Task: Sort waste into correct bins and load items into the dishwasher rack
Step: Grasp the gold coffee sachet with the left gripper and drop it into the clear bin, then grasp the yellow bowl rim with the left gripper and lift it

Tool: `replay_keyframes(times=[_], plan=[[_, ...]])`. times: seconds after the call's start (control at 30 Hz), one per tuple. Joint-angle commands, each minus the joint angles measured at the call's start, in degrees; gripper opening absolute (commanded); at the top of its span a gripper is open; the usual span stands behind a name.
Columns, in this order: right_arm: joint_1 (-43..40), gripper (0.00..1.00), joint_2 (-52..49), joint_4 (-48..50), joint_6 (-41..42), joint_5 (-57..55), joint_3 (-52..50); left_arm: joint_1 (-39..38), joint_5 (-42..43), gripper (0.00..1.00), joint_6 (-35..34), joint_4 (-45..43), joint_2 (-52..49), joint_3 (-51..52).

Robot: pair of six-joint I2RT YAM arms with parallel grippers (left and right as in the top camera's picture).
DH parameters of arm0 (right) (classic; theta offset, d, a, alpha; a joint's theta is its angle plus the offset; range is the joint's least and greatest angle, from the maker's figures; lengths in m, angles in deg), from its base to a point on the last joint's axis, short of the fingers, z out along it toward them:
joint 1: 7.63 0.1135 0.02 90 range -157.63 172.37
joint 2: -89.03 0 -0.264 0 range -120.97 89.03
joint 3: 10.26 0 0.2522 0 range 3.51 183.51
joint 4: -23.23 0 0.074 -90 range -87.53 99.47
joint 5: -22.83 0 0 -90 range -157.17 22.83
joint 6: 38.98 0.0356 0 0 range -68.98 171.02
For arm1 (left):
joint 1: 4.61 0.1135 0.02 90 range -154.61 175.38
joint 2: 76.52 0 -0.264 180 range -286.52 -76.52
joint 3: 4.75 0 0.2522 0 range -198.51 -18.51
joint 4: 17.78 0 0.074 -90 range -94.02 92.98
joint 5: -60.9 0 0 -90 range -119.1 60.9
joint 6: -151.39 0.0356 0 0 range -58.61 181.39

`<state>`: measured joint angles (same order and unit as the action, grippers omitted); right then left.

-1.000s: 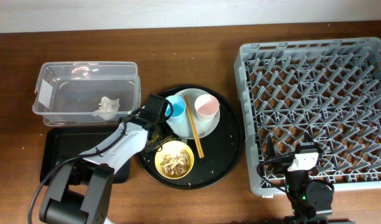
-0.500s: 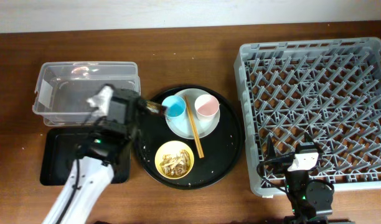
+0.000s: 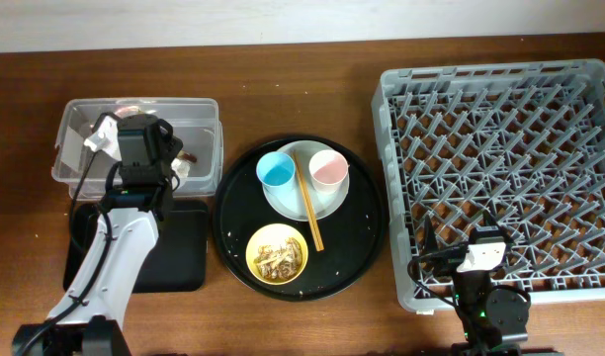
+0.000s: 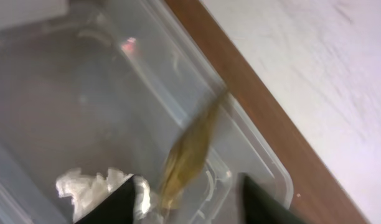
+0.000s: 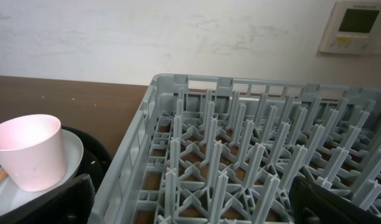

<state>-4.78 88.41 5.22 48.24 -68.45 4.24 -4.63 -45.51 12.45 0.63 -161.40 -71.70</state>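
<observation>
We see the left end effector (image 4: 187, 202) over the clear plastic tub (image 3: 73, 117) at the far left of the tabletop (image 3: 26, 79). Its fingers stand partly open. The brown-gold snack wrapper (image 4: 189, 149) shows as a blurred streak in the gap, closer to one finger than the other. We cannot tell whether it touches that finger. The wrapper is above the tub's interior, and a crumpled white tissue (image 4: 84, 183) lies on the tub's floor.

Near the tub sits the shallow black rectangular tray (image 3: 189, 252). To the right, the round black tray (image 3: 367, 232) carries a pale plate (image 3: 334, 201) with a light-blue cup (image 3: 276, 171) and a pink cup (image 3: 328, 168) on it. The wooden chopsticks (image 3: 306, 203) lie between the cups. A yellow bowl (image 3: 253, 245) nearer us holds beige food scraps (image 3: 278, 260).

The right end effector (image 5: 193, 202) rests at the near edge of the grey dishwasher rack (image 3: 500, 89). Its fingers are spread wide and hold nothing.
</observation>
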Motion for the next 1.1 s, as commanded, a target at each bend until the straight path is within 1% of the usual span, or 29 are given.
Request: replay_keyframes(times=[0.0, 0.03, 0.07, 0.13, 0.17, 0.2, 0.23, 0.27, 0.3, 0.33, 0.37, 0.4, 0.43, 0.5, 0.53, 0.57, 0.63, 0.67, 0.77, 0.83, 0.87, 0.93, 1.07], plan=[[-0.3, 0.98, 0.4, -0.2, 0.5, -0.5, -0.4, 0.3, 3.8, 0.73, 11.3, -2.7, 0.4, -0.4], [-0.3, 0.98, 0.4, -0.2, 0.5, -0.5, -0.4, 0.2, 3.9, 0.73, 12.7, -2.6, 0.7, -0.6], [-0.3, 0.99, 0.4, -0.2, 0.5, -0.5, -0.4, 0.0, 6.0, 0.73, 16.2, -2.2, 1.6, -0.9], [-0.3, 0.98, 0.4, -0.2, 0.5, -0.5, -0.4, 0.0, 18.4, 0.73, 20.9, 2.8, 5.0, -1.0], [-0.3, 0.98, 0.4, -0.2, 0.5, -0.5, -0.4, 0.0, 27.3, 0.73, 21.9, 8.6, 7.7, -1.0], [-0.3, 0.98, 0.4, -0.2, 0.5, -0.5, -0.4, 0.0, 32.0, 0.7, 21.9, 12.7, 9.3, -1.0], [-0.3, 0.98, 0.4, -0.2, 0.5, -0.5, -0.4, -0.2, 35.3, 0.69, 21.9, 17.4, 10.8, -1.0], [-0.3, 0.98, 0.4, -0.2, 0.5, -0.5, -0.4, -1.1, 36.7, 0.67, 21.9, 23.5, 12.4, -1.0], [-0.3, 0.99, 0.4, -0.2, 0.5, -0.5, -0.4, -2.3, 36.7, 0.66, 22.6, 27.2, 13.1, -1.0], [-0.3, 0.98, 0.4, -0.2, 0.5, -0.5, -0.4, -4.7, 36.6, 0.66, 25.1, 32.5, 13.7, -1.0], [-0.3, 0.98, 0.4, -0.2, 0.5, -0.5, -0.4, -6.8, 36.6, 0.62, 26.2, 35.4, 13.8, -1.0], [-0.3, 0.98, 0.4, -0.2, 0.5, -0.5, -0.4, -9.1, 36.5, 0.61, 26.8, 38.2, 13.7, -1.0], [-0.3, 0.99, 0.4, -0.2, 0.5, -0.5, -0.4, -13.3, 35.4, 0.57, 26.8, 41.2, 13.7, -1.0], [-0.3, 0.98, 0.4, -0.2, 0.5, -0.5, -0.4, -18.7, 32.8, 0.5, 26.8, 43.2, 13.7, -1.0], [-0.3, 0.98, 0.4, -0.2, 0.5, -0.5, -0.4, -22.7, 31.3, 0.47, 26.7, 43.9, 13.7, -1.0], [-0.3, 0.98, 0.4, -0.2, 0.5, -0.5, -0.4, -25.9, 30.2, 0.42, 26.5, 43.8, 13.7, -1.0], [-0.3, 0.98, 0.4, -0.2, 0.5, -0.5, -0.4, -32.5, 23.9, 0.42, 23.2, 43.2, 13.6, -1.0], [-0.3, 0.98, 0.4, -0.2, 0.5, -0.5, -0.4, -34.5, 22.0, 0.42, 22.1, 43.0, 13.5, -1.0], [-0.3, 0.98, 0.4, -0.2, 0.5, -0.5, -0.4, -42.0, 19.7, 0.41, 20.1, 40.0, 12.1, -1.0], [-0.3, 0.99, 0.4, -0.2, 0.5, -0.5, -0.4, -44.3, 16.2, 0.41, 16.9, 39.7, 10.1, -1.0], [-0.3, 0.98, 0.4, -0.2, 0.5, -0.5, -0.4, -45.5, 15.1, 0.41, 16.5, 39.3, 8.3, -1.0], [-0.3, 0.98, 0.4, -0.2, 0.5, -0.5, -0.4, -46.8, 15.1, 0.41, 16.4, 37.9, 4.5, -1.0], [-0.3, 0.98, 0.4, -0.2, 0.5, -0.5, -0.4, -46.9, 15.1, 0.41, 16.4, 36.1, -1.9, -1.0]])
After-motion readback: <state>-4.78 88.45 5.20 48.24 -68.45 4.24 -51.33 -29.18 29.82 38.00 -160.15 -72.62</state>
